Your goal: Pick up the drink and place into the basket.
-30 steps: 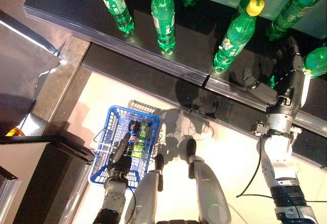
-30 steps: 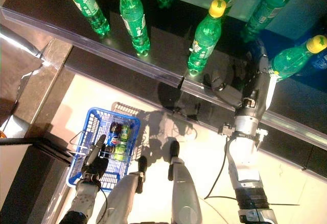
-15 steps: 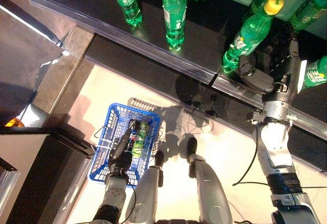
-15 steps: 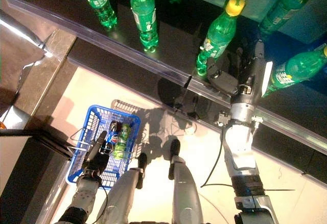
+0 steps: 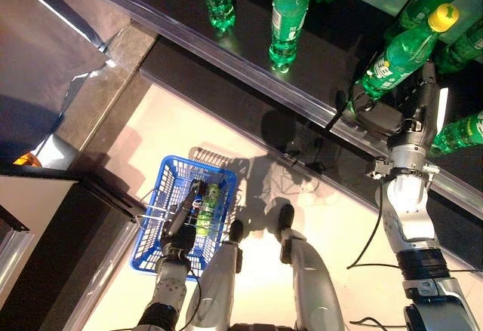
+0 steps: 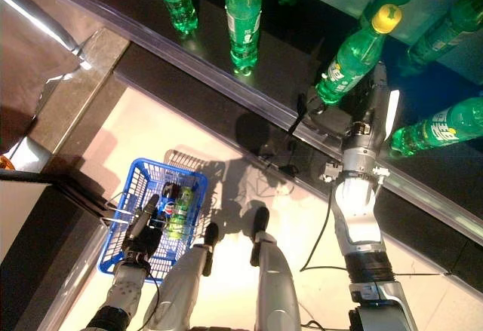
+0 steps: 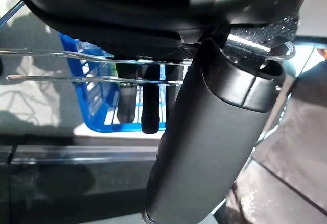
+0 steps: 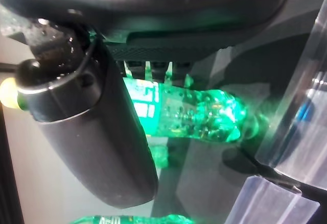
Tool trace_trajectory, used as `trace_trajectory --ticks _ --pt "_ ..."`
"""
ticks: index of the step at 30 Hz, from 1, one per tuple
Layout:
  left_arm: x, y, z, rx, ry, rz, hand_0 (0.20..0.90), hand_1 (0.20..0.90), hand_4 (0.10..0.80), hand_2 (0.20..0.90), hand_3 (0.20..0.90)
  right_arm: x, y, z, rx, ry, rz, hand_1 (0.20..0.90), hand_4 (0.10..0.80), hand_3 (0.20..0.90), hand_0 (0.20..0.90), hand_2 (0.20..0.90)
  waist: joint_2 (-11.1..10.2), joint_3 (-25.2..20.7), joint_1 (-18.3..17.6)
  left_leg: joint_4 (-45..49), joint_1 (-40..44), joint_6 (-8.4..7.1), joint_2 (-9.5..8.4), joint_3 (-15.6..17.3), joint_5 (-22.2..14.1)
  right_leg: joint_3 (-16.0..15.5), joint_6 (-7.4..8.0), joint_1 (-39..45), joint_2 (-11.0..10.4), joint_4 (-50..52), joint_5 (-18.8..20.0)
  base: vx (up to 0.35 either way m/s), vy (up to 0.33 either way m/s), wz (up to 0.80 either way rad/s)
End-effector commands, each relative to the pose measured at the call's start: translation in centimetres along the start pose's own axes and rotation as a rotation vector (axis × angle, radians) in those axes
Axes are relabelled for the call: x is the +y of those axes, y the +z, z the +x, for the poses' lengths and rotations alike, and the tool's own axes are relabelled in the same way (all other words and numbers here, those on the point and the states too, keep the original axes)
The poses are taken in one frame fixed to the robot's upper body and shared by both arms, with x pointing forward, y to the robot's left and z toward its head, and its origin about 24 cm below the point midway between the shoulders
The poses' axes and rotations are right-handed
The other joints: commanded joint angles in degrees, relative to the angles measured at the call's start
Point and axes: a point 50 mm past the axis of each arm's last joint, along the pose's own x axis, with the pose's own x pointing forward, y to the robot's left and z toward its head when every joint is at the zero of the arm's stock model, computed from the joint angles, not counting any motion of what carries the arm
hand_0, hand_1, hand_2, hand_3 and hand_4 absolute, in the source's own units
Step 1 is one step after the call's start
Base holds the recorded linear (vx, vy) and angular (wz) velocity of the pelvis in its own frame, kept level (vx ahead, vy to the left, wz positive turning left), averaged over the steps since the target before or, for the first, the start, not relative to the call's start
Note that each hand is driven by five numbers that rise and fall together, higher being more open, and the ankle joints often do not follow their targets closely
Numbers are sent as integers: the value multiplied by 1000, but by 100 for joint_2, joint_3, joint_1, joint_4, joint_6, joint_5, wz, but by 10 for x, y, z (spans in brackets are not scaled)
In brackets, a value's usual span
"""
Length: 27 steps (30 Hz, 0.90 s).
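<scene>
A green bottle with a yellow cap (image 5: 396,59) stands on the black shelf (image 5: 226,52). My right hand (image 5: 413,116) reaches onto the shelf beside it. The bottle's lower part lies between the thumb (image 8: 92,122) and the straight fingers (image 8: 153,68); the hand is open. The bottle also shows in the right wrist view (image 8: 204,117). My left hand (image 5: 179,233) is shut on the thin wire handles (image 7: 76,55) of the blue basket (image 5: 162,195), which hangs low at the left. The basket holds a dark bottle and a green drink (image 5: 208,204).
More green bottles (image 5: 290,14) stand along the shelf, one (image 5: 460,131) just right of my right hand. A clear plastic strip (image 5: 189,33) edges the shelf front. A dark cabinet (image 5: 45,248) stands close at the basket's left.
The camera has shifted. My right hand has closed in on the yellow-capped bottle, so the bottle now sits between thumb and fingers. The basket hangs as before.
</scene>
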Motion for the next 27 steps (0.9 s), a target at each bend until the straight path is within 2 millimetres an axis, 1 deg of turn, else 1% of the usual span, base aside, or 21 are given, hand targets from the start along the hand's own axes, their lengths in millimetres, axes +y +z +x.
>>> trace_trajectory --ticks 1,5,6,10,14,16,20,21,22,24,27 --pt "-51 73 1 -266 -303 82 300 300 100 300 200 -3 63 33 -283 3 43 900 800 900 900 900 11 -130 49 163 -356 206 -88 134 331 298 458 675 -2 -35 -519 1 -29 6" --pt "-53 74 3 -258 -306 91 300 300 100 300 200 -7 64 44 -267 -21 43 900 800 900 900 900 13 -110 109 219 -417 193 -87 99 322 250 461 655 -2 -14 -523 13 -24 5" --pt "-54 74 4 -255 -305 95 300 300 100 300 200 -8 64 47 -264 -24 41 900 800 900 900 900 18 -93 133 257 -405 191 -82 91 270 245 462 675 8 14 -566 21 -19 5" --pt "-57 75 6 -250 -310 98 300 300 100 300 200 -10 67 54 -264 -39 21 900 800 900 900 900 7 -74 174 261 -466 186 -93 66 302 203 458 639 4 9 -541 3 -10 2" --pt "-59 75 7 -245 -317 104 300 300 100 300 200 -12 72 64 -268 -64 13 900 800 900 900 900 -14 -66 232 325 -536 188 -101 44 233 158 451 570 8 75 -590 8 -17 12" --pt "-60 75 7 -243 -319 106 300 300 100 300 200 -13 75 67 -266 -73 13 900 800 900 900 900 -25 -66 244 328 -571 189 -114 36 258 145 445 533 1 81 -563 -4 -5 7" --pt "-61 76 8 -238 -323 109 300 300 100 300 200 -16 72 73 -228 -94 9 900 800 900 900 900 -28 -66 279 399 -610 200 -125 22 191 126 456 471 -3 167 -599 12 0 2" --pt "-62 76 9 -238 -327 110 300 300 100 300 200 -17 71 74 -218 -100 13 535 375 475 535 535 -34 -66 284 373 -628 203 -131 16 230 123 456 443 -9 156 -567 12 3 4" --pt "-62 76 9 -237 -330 110 300 300 100 300 200 -18 69 75 -210 -105 14 300 100 200 300 300 -34 -66 293 369 -635 209 -137 6 230 121 458 422 -9 169 -566 0 0 0" --pt "-63 76 9 -236 -334 111 300 300 100 300 200 -17 69 77 -209 -113 9 300 100 200 300 300 -32 -66 314 383 -629 218 -141 -8 186 121 464 415 -6 195 -600 0 0 0" --pt "-65 76 8 -237 -344 115 300 300 100 300 200 -19 69 77 -216 -134 9 300 100 200 300 300 -38 -66 323 362 -665 231 -155 -26 217 112 473 357 -14 206 -568 3 1 8"
